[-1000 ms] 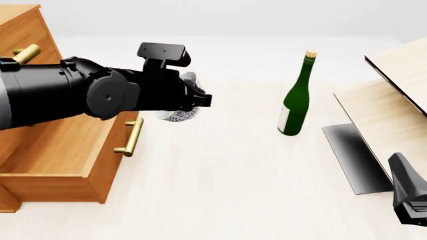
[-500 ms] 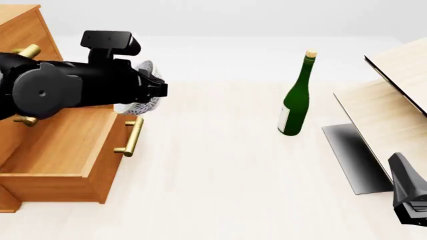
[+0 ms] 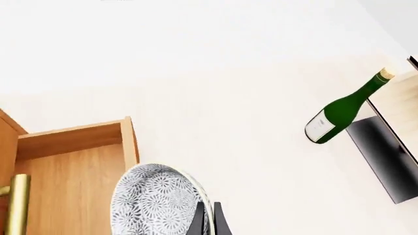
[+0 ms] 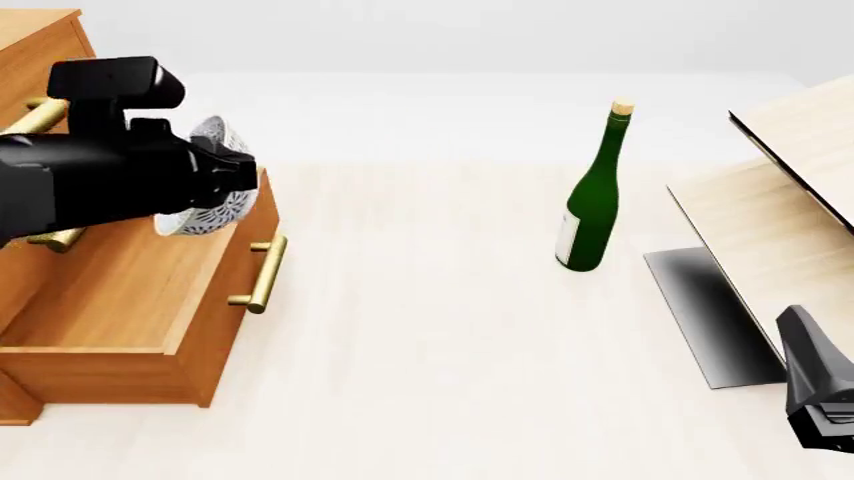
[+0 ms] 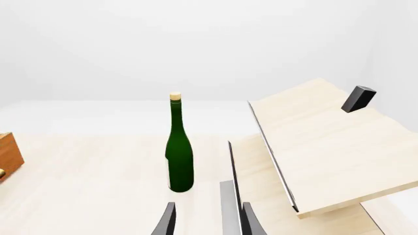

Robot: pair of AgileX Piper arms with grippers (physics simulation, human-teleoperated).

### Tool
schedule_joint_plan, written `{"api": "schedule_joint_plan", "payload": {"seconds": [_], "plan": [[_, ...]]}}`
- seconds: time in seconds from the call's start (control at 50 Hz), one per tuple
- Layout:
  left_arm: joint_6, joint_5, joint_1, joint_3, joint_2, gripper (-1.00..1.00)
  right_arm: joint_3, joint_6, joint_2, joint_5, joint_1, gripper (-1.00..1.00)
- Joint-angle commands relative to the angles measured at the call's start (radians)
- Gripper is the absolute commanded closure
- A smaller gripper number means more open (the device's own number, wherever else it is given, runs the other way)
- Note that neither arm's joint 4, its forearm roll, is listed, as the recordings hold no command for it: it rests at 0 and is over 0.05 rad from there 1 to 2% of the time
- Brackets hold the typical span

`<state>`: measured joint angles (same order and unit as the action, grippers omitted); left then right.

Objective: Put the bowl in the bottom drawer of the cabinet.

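Observation:
The speckled white bowl (image 4: 203, 210) hangs tilted on its side, with my left gripper (image 4: 230, 186) shut on its rim. It is over the far right corner of the open bottom drawer (image 4: 127, 290), just inside the drawer front with the brass handle (image 4: 262, 272). The left wrist view shows the bowl (image 3: 153, 204) pinched at its rim by the fingers (image 3: 198, 221), with the drawer floor (image 3: 72, 191) below. The cabinet (image 4: 40, 55) rises at the far left. My right gripper (image 4: 817, 400) rests low at the near right, and its fingers (image 5: 168, 220) stand open around nothing.
A green wine bottle (image 4: 589, 200) with a cork stands upright mid-table, also seen from the right wrist as the bottle (image 5: 178, 152). A pale wooden structure (image 4: 787, 210) with a black panel (image 4: 707, 315) stands at the right.
My left arm has carried the bowl to the left, from in front of the drawer's handle to above the drawer's inside. The right arm has not moved.

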<state>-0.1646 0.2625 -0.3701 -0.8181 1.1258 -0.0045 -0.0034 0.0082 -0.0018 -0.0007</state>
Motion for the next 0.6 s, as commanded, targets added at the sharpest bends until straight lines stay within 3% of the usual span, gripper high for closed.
{"api": "schedule_joint_plan", "payload": {"seconds": [0.02,0.6], "plan": [[-0.019,0.002,0.06,0.057,-0.091,1.0,0.0,0.0,0.0,0.0,0.0,-1.0],[-0.042,-0.082,0.176,0.205,-0.125,1.0,0.0,0.0,0.0,0.0,0.0,-1.0]]}}
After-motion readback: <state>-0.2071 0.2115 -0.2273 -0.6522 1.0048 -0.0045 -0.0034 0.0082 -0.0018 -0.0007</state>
